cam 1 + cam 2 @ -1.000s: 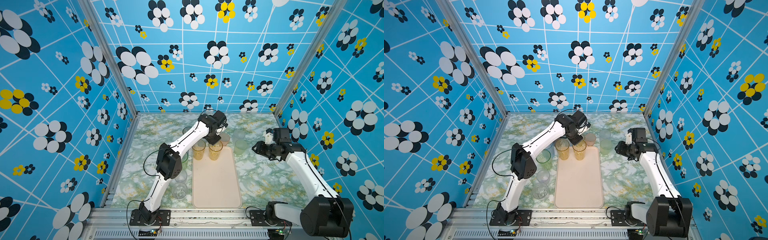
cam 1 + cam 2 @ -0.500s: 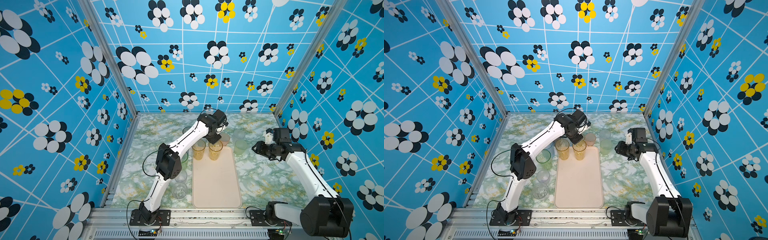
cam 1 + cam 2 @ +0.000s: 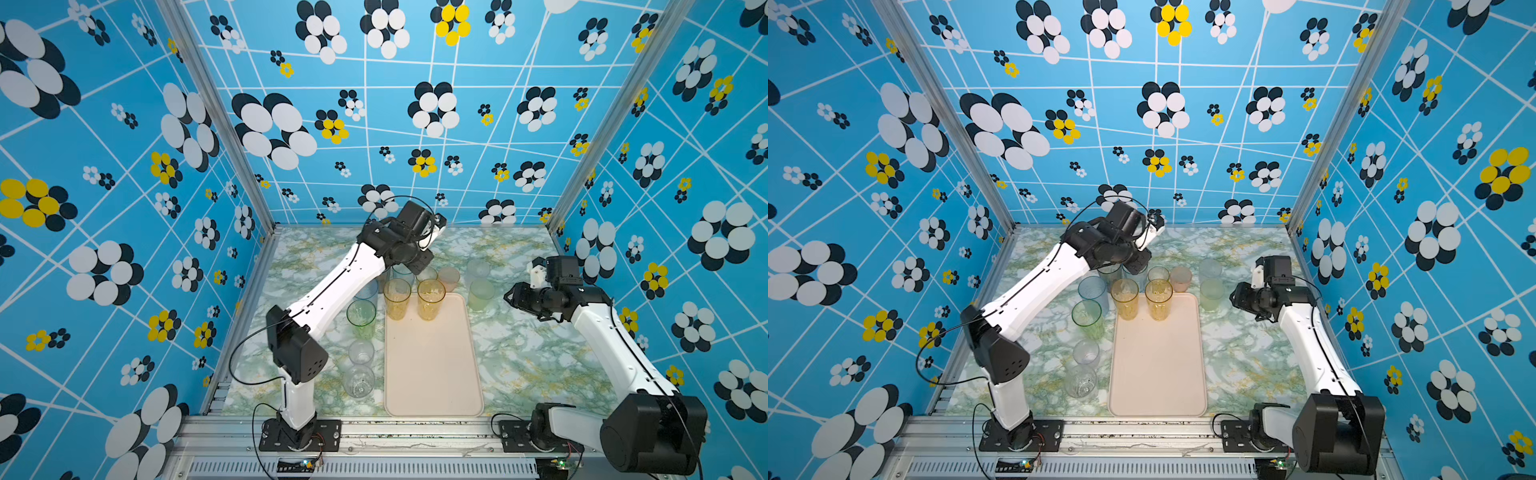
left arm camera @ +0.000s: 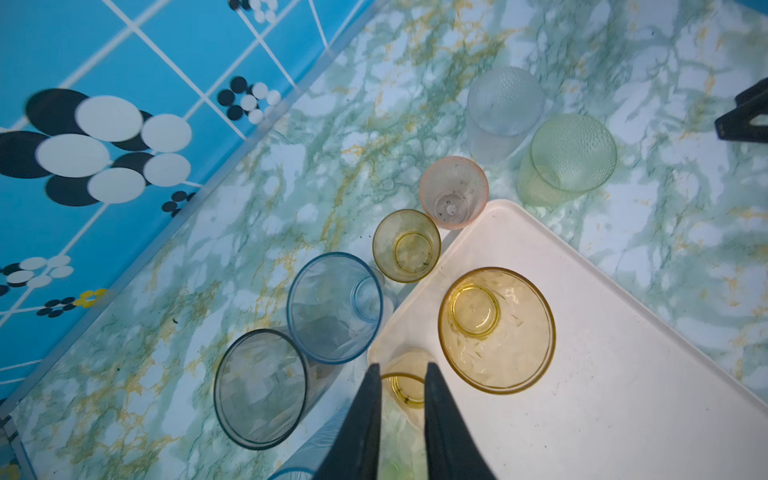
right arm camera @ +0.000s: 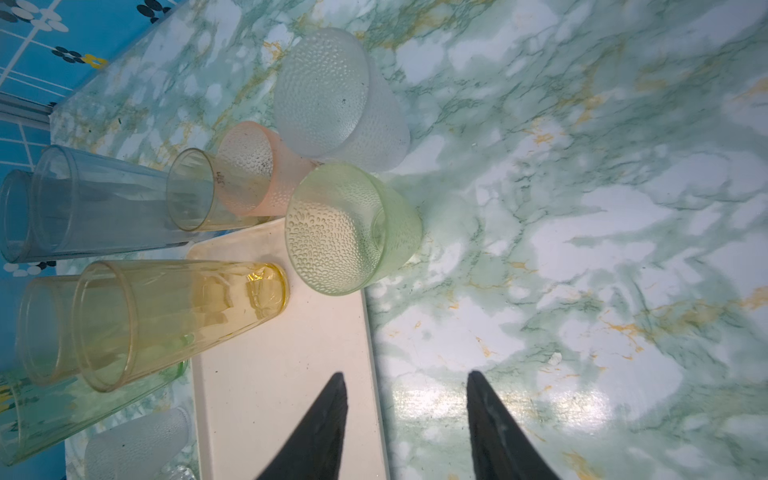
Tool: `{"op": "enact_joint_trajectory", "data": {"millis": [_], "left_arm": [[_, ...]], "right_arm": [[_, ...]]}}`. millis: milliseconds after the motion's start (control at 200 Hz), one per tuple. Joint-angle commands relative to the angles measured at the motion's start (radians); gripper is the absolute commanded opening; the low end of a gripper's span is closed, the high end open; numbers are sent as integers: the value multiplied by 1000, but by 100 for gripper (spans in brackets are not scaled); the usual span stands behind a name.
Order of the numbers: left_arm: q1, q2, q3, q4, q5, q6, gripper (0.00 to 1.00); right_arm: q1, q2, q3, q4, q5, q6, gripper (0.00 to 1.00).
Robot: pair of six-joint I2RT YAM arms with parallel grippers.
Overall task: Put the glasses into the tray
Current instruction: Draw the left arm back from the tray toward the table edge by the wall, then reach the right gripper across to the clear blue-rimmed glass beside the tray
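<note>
My right end effector (image 5: pixel 406 374) hangs open and empty over the worktop (image 5: pixel 582 249), and the green tumbler (image 5: pixel 345 232) stands upright straight ahead, just off the far corner of the tray (image 5: pixel 270 353), I think.

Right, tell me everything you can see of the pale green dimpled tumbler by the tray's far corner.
The pale green tumbler is short, translucent and dimpled all over, flaring from a narrow base to a wide rim. It stands upright, mouth up and empty, on the marbled table just outside the far right corner of the tray. A frosted tumbler stands close behind it; whether they touch is unclear. Nothing grips it.
</note>
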Motion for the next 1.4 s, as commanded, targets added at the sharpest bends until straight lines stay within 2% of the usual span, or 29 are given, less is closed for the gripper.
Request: {"op": "enact_joint_trajectory", "data": {"millis": [0, 160, 330, 500, 830, 1045, 1170, 1395], "left_arm": [[50, -150, -184, 187, 16, -81, 21], [140, -398, -487, 356, -5, -166, 24], [299, -624, -746, 498, -47, -248, 28], [396, -738, -937, 576, -122, -274, 30], [490, -783, -1039, 613, -73, -296, 30], [529, -794, -1078, 646, -61, -294, 31], [557, -775, -1088, 672, -34, -300, 33], [575, -726, -1125, 745, -7, -305, 34]], "right_arm": [[9, -6, 9, -29, 24, -7, 49], [11, -1, 18, -45, 35, -7, 49], [17, -18, 5, -47, 63, -5, 50], [50, -10, 51, -40, 63, 22, 50], [327, 130, 392, -114, 225, 36, 49], [463, 311, 628, -191, 276, 21, 45], [518, 453, 803, -279, 316, -10, 41], [555, 681, 1060, -383, 295, -44, 39]]}}
